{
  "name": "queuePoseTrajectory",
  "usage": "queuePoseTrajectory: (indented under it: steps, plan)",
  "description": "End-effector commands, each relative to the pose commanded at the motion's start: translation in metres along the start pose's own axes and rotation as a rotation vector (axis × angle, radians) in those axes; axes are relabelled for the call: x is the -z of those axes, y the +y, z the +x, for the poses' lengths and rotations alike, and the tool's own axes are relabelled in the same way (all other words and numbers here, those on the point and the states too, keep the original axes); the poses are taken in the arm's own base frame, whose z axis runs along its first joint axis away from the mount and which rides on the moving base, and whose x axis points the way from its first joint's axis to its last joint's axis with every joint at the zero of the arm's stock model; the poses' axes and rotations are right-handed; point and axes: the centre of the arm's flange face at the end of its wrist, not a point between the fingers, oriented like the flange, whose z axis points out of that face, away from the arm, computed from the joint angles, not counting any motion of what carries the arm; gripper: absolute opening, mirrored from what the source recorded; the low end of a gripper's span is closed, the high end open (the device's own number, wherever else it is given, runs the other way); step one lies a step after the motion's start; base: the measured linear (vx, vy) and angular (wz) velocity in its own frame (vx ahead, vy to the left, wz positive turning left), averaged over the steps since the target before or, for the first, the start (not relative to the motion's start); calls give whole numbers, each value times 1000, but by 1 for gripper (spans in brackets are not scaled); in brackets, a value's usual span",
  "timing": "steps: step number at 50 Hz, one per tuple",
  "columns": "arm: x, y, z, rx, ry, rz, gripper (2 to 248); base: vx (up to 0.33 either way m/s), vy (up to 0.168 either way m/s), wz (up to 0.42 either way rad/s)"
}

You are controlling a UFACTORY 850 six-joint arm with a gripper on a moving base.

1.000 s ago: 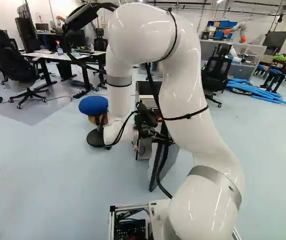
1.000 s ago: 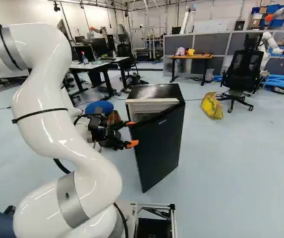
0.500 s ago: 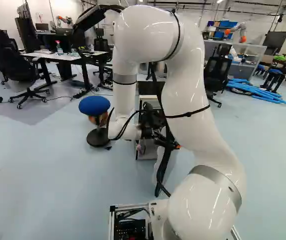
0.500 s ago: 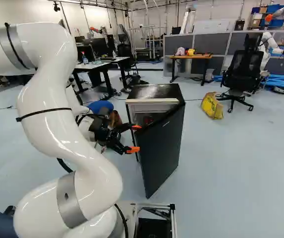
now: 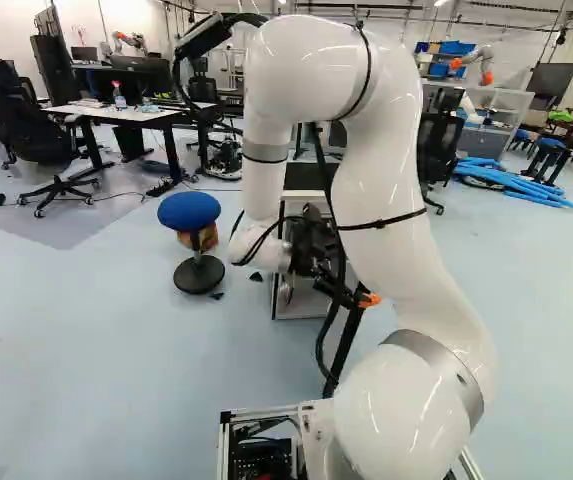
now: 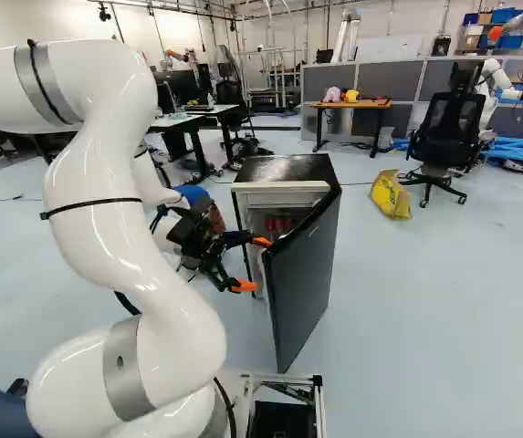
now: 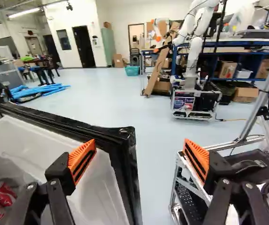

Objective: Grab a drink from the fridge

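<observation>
The gripper point(image 6: 253, 265) stands at the front of the black fridge point(image 6: 284, 168), whose door point(image 6: 305, 285) is partly open. In the wrist view my gripper point(image 7: 140, 149) is wide open with nothing clamped. One finger is on the inner side of the door, over its white liner point(image 7: 96, 185); the other is beyond the door's outer face. The door's black edge point(image 7: 125, 154) lies between them. Red cans point(image 7: 2, 194) show inside the fridge, beside the inner finger. They appear small on a shelf point(image 6: 277, 224) in the right base view too.
A blue stool point(image 5: 188, 210) is left of the fridge in the left base view. A yellow bag point(image 6: 391, 194) and an office chair point(image 6: 445, 132) stand right of it in the right base view. Another robot point(image 7: 190, 61) stands across the room. The base's metal frame point(image 7: 179, 176) is near the outer finger.
The fridge door has swung further open, revealing the red cans. My arm and open gripper have moved rightward and nearer the base along with it. The base has not moved.
</observation>
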Motion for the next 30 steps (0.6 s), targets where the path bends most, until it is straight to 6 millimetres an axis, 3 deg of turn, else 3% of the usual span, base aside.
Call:
queuePoseTrajectory:
  steps: [15, 30]
  plan:
    - [-15, -27, 10, -71, -31, -167, 247, 0, 0, 0]
    - [-40, -70, 24, -158, -66, -299, 247, 0, 0, 0]
